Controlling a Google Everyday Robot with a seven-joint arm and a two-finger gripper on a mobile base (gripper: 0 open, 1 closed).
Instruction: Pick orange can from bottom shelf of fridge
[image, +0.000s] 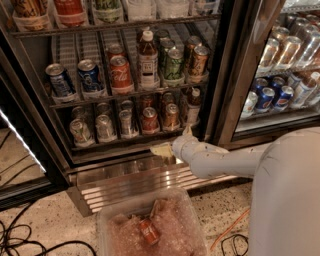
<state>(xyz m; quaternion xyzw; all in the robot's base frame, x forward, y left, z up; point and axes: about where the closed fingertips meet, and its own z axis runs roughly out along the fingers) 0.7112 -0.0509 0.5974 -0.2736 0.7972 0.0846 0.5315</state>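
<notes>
Plainly the pick is not made yet: the orange can (171, 116) stands upright in the front row of the bottom shelf (112, 145) of the fridge (222, 75), with a redder can (149, 120) just to its left and a brown white-capped bottle (192, 104) to its right. The gripper (171, 142) hangs just outside the shelf's front rail, a little below the can, at the end of the white arm (225, 159) that comes in from the right. Its fingers (161, 149) look spread apart, one pointing up and one to the left, and they hold nothing. By my reckoning the reach in, the closing and the lift out are all left to do. The can's foot sits behind the rail, and I cannot make out how much room its lane leaves on either side.
</notes>
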